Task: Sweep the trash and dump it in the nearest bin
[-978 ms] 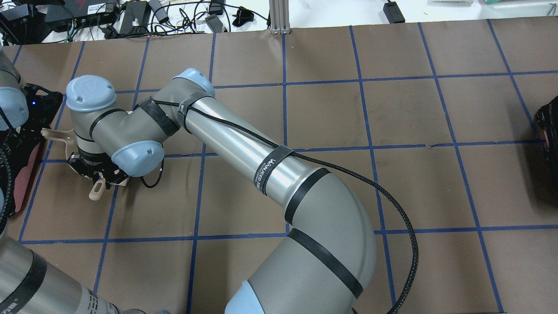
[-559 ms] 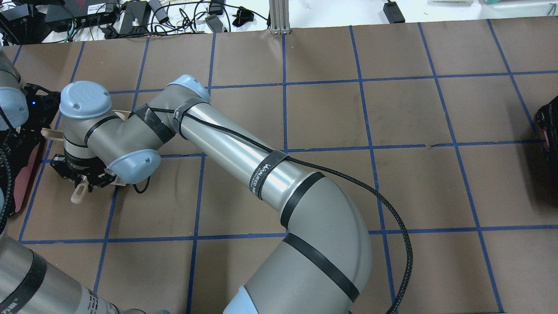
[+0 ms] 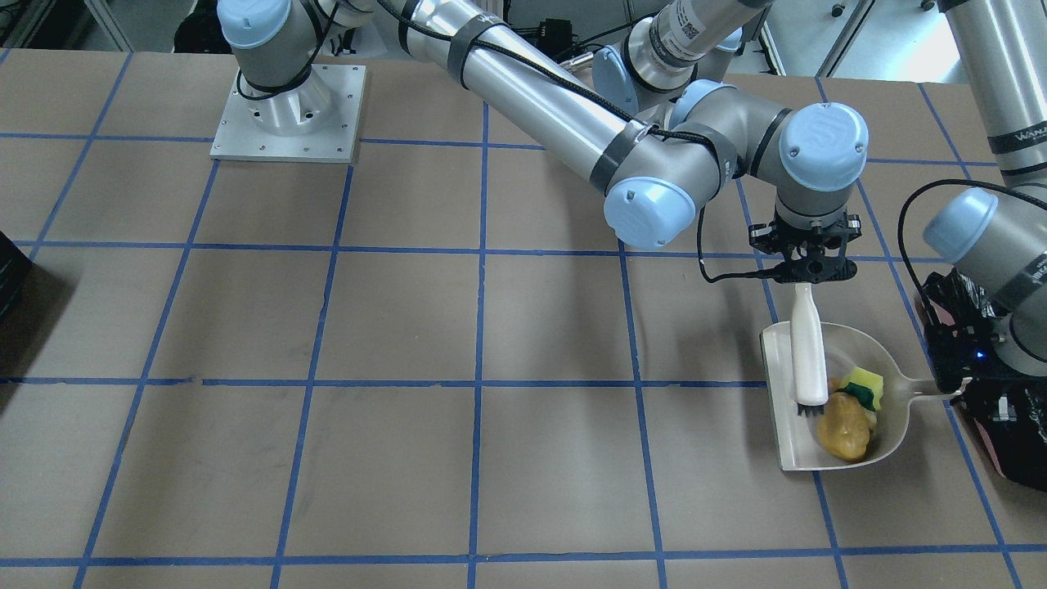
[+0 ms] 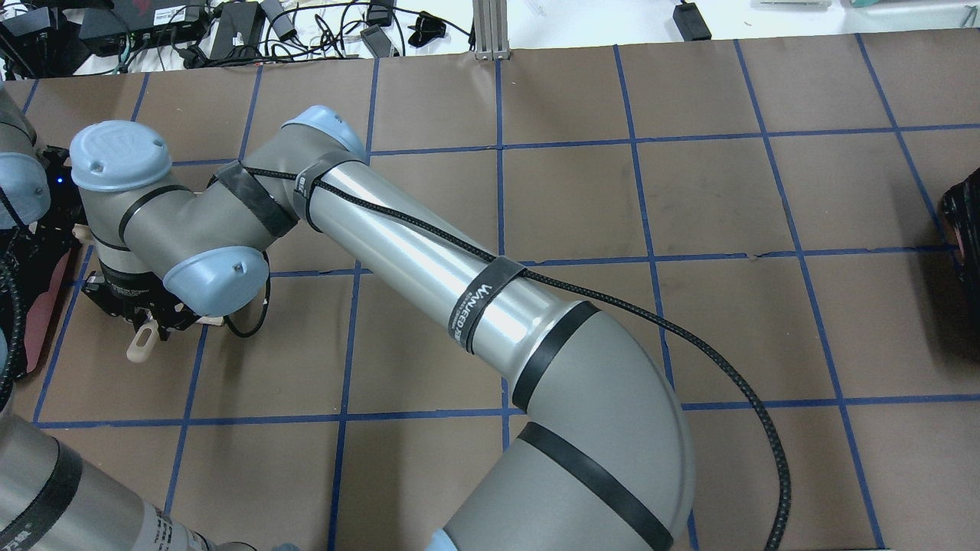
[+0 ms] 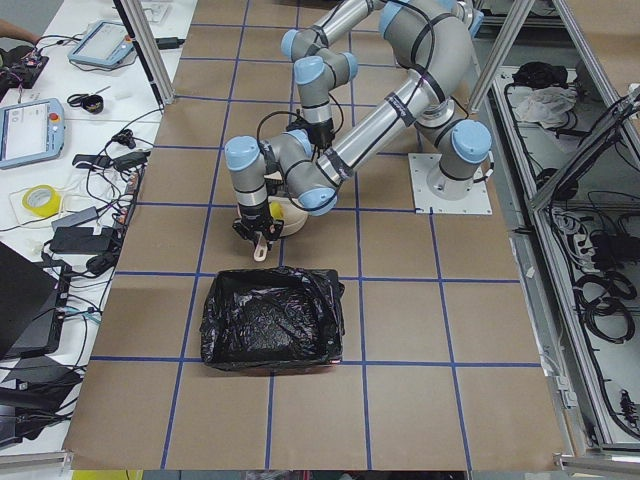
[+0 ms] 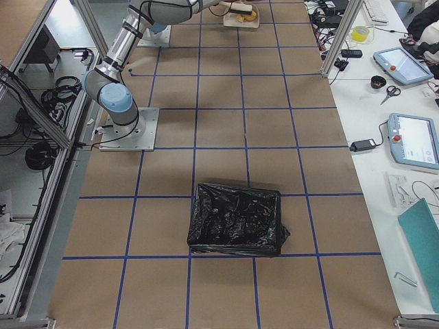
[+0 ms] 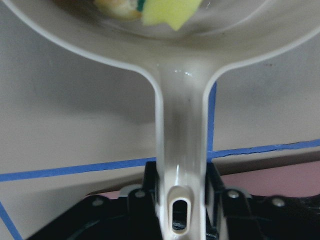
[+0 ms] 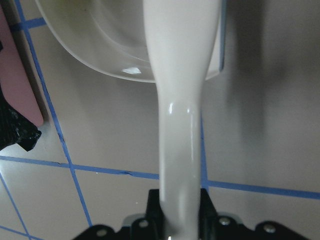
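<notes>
My right gripper point(image 3: 806, 270) has reached across and is shut on a white brush point(image 3: 808, 352). Its bristles rest inside the cream dustpan point(image 3: 781, 409). The pan lies on the table and holds a yellow-brown lump point(image 3: 845, 429) and a yellow-green sponge point(image 3: 865, 384). My left gripper point(image 3: 953, 378) is shut on the dustpan handle point(image 7: 182, 145). The bin point(image 3: 1010, 442), pink-sided with a black bag, stands just behind the left gripper at the table's end. It also shows in the exterior left view point(image 5: 270, 318). In the overhead view the right gripper point(image 4: 145, 310) hides the pan.
A second black-lined bin point(image 6: 236, 219) stands at the other end of the table and shows at the overhead view's right edge point(image 4: 966, 222). The right arm's long link point(image 4: 429, 260) lies across the table's left half. Cables and power bricks point(image 4: 230, 30) lie beyond the far edge.
My right arm has moved left in the overhead view, toward the left gripper, carrying the brush with it. The left arm has stayed in place.
</notes>
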Controlling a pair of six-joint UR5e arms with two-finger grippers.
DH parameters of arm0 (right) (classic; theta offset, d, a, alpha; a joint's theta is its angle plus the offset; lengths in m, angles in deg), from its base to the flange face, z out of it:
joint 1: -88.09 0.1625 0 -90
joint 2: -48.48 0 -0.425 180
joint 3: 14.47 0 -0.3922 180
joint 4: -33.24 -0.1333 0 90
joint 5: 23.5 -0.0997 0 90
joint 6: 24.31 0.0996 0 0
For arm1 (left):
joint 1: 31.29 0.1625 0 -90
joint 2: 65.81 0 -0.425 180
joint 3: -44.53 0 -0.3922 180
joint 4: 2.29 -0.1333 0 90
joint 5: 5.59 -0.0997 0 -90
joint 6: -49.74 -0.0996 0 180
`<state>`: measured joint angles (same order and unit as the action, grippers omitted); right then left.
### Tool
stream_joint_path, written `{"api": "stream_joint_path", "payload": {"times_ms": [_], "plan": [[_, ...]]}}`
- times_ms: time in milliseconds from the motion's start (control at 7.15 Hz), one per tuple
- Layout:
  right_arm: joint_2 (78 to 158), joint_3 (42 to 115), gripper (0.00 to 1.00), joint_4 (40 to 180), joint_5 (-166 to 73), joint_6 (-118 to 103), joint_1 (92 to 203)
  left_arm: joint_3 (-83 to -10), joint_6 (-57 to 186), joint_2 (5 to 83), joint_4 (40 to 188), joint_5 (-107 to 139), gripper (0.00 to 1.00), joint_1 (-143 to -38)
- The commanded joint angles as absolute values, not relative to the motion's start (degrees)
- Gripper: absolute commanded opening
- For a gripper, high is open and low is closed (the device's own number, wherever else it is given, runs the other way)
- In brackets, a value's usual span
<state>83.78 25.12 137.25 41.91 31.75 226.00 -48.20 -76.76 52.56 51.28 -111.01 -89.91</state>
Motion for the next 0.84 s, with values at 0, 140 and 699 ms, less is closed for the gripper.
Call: {"api": "stream_joint_path", "payload": {"times_ms": [0,140,699], "plan": [[87.6,25.5,0.0,127.7,46.6,29.6,225.2,-48.2,-76.6,51.9,51.5,-108.6,0.0,-89.9],[88.2,25.6,0.0,125.5,48.6,29.4,224.9,-48.0,-76.8,51.7,51.9,-106.8,0.0,-89.9],[96.8,39.3,0.0,121.6,57.0,25.7,222.4,-47.8,-76.8,50.6,53.2,-106.2,0.0,-89.8]]}}
